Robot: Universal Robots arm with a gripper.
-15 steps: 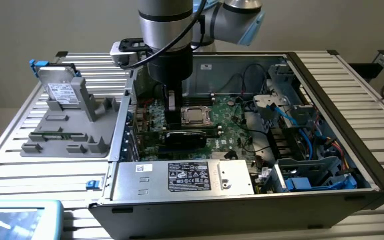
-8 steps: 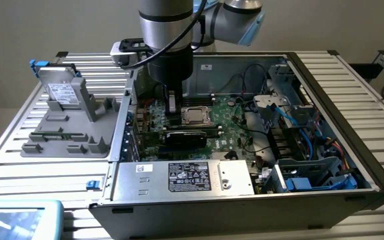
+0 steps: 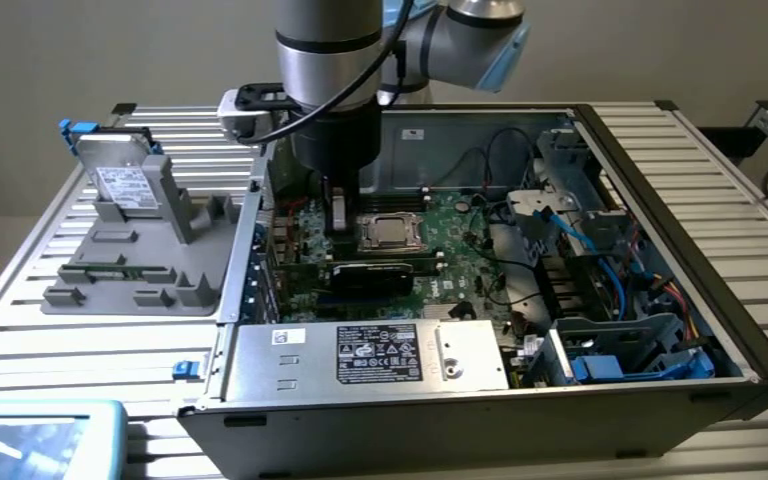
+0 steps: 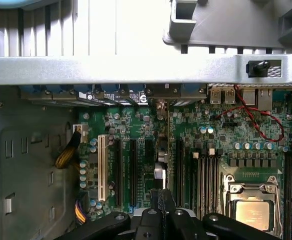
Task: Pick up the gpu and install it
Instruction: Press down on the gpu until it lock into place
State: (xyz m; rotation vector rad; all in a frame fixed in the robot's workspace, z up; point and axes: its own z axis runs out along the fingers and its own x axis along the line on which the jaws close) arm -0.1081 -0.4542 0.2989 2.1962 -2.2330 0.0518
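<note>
Black and edge-on, the gpu [image 4: 161, 196] stands upright below the gripper [image 4: 162, 214], its long axis set toward twelve o'clock, parallel to the expansion slots [image 4: 133, 170] beside it.

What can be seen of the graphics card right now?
The graphics card stands edge-on below the tool, so it reads as a thin dark upright strip. Its broad faces are hidden. It is over the green motherboard, near the long black expansion slots. Whether its edge touches a slot cannot be told. In the exterior view it is a long black card under the arm, beside the processor.
</note>
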